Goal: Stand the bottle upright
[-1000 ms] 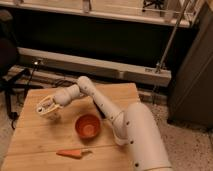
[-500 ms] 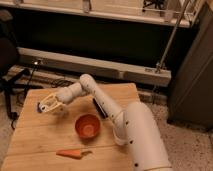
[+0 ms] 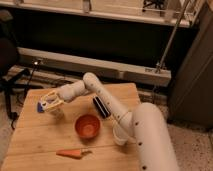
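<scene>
Fingers (image 3: 50, 101) clasp the bottle (image 3: 57, 113) over the wooden table (image 3: 35, 140) (dark wall (image 3: 100, 37) behind).

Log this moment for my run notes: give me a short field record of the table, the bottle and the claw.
surface: wooden table
claw: above the table's far left part
bottle: whitish, right under the claw; whether upright or tilted, cannot tell
bowl: red bowl, mid-table, right of the bottle
carrot: lying near the front edge
white cup: beside the arm, right of the bowl
</scene>
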Motion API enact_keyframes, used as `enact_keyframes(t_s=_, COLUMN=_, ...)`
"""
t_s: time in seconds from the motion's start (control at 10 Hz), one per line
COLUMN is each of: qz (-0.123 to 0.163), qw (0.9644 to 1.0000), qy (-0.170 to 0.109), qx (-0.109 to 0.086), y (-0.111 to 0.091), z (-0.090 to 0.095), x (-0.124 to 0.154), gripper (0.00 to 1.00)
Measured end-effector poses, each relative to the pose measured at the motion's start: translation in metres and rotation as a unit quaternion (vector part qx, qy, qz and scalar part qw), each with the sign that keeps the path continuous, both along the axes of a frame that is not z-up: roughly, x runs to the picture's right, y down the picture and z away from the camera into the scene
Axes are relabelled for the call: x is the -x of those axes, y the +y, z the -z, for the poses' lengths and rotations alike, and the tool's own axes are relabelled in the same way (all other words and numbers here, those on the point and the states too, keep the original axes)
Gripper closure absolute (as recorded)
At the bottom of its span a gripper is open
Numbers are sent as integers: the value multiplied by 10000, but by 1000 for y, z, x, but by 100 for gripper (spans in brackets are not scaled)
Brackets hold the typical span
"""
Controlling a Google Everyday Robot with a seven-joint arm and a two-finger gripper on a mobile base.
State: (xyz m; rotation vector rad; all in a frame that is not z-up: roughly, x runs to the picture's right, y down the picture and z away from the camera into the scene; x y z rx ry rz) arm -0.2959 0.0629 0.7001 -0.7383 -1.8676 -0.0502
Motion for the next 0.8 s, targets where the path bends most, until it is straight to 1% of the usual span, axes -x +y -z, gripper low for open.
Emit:
enact_keyframes(t_s=0.3, qz=74, qw=9999, qy=-3, qx=155, y=5, z=7, x=2, gripper=70)
enact_keyframes(t_s=0.5, qz=35, qw=9996, qy=5, qx=269, y=5, z=6, x=2, gripper=70)
enact_keyframes(t_s=0.8, qz=8, qw=9993, qy=-36, qx=375, y=9, z=3, x=8, gripper=70)
